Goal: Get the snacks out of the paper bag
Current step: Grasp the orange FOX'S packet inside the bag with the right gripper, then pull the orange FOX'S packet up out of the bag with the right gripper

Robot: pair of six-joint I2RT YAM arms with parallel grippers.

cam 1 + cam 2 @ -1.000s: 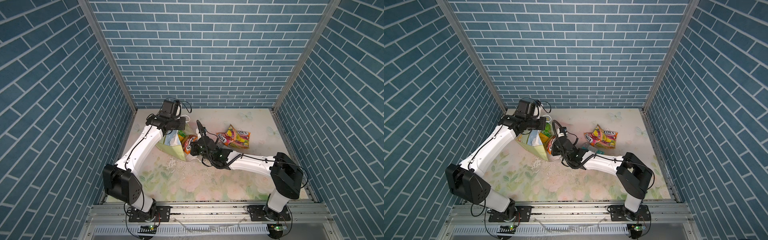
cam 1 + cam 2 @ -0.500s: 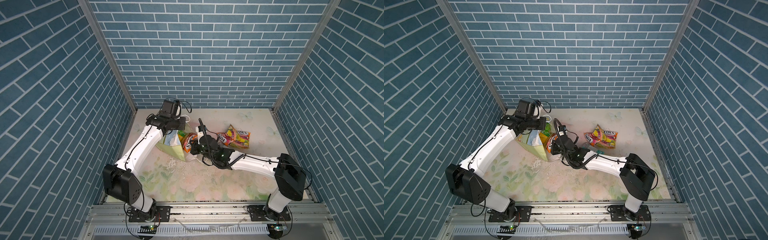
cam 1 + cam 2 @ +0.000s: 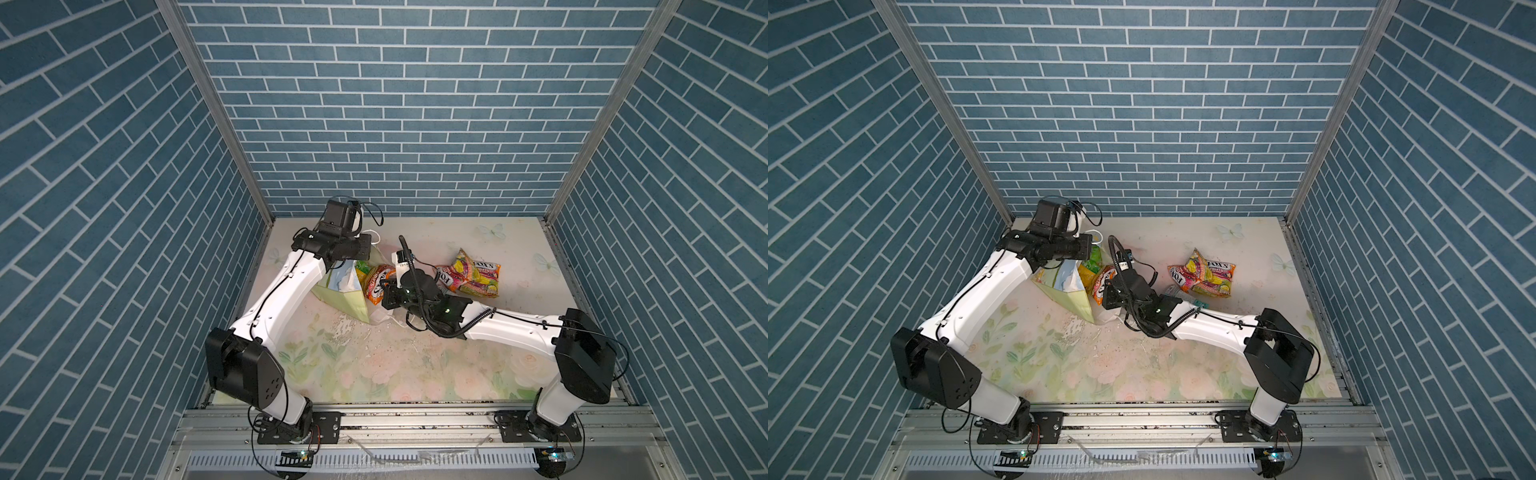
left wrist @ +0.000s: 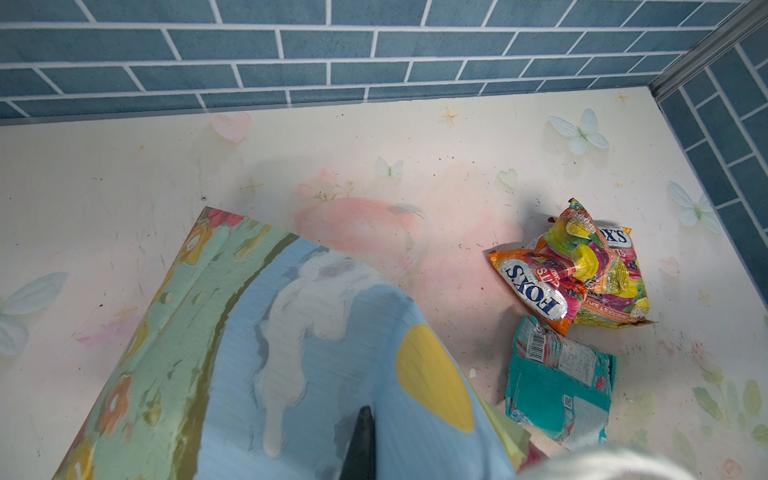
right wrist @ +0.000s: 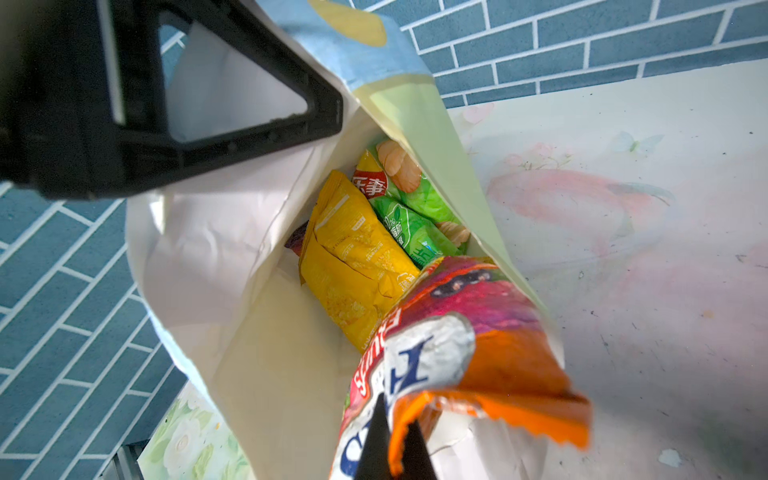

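the bag (image 3: 341, 293) sits tipped on the left back part of the table (image 3: 374, 365), its mouth turned toward the right arm; both top views show its sky and meadow print (image 3: 1064, 286). the left gripper (image 4: 362, 419) is pinched shut on the bag's upper wall near the rim. in the left wrist view one dark finger lies on the blue print (image 4: 270, 353). in the right wrist view its black finger (image 5: 249, 104) presses the wall from the white inside (image 5: 199, 249). the right gripper (image 5: 397, 419) is at the mouth, closed narrow on the crinkled edge of an orange packet (image 5: 478, 340). that packet sticks half out of the bag in both top views (image 3: 376, 282) (image 3: 1104, 283). deeper inside lie a yellow packet (image 5: 353, 257) and green packets (image 5: 415, 208), against the far wall. a dark corner of something shows behind the yellow one, too little to name. out on the table, well right of the bag, two fruit packets (image 3: 473, 274) (image 4: 582, 274) lie overlapping, and a teal packet (image 4: 557, 390) lies just beside them, partly hidden by the right arm in a top view (image 3: 1187, 297).
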